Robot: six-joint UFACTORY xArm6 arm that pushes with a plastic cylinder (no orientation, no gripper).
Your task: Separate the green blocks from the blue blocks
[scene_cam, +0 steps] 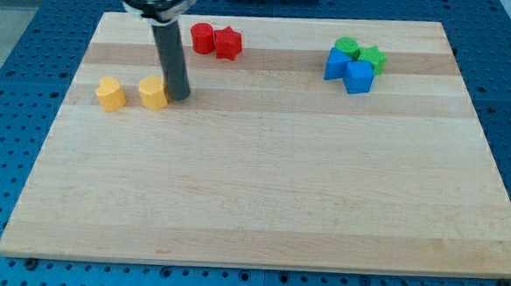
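Observation:
Two green blocks sit at the view's upper right: a rounded green block (pixel 346 48) and a green star block (pixel 371 58). Two blue blocks touch them from below: a blue block (pixel 336 65) on the left and a blue cube (pixel 359 77) on the right. All four form one tight cluster. My tip (pixel 179 96) rests on the board far to the view's left of that cluster, right beside a yellow block (pixel 154 93).
A second yellow block (pixel 111 93) lies left of the first. A red cylinder (pixel 201 38) and a red star block (pixel 227 43) sit together near the top edge. The wooden board (pixel 261 196) lies on a blue perforated table.

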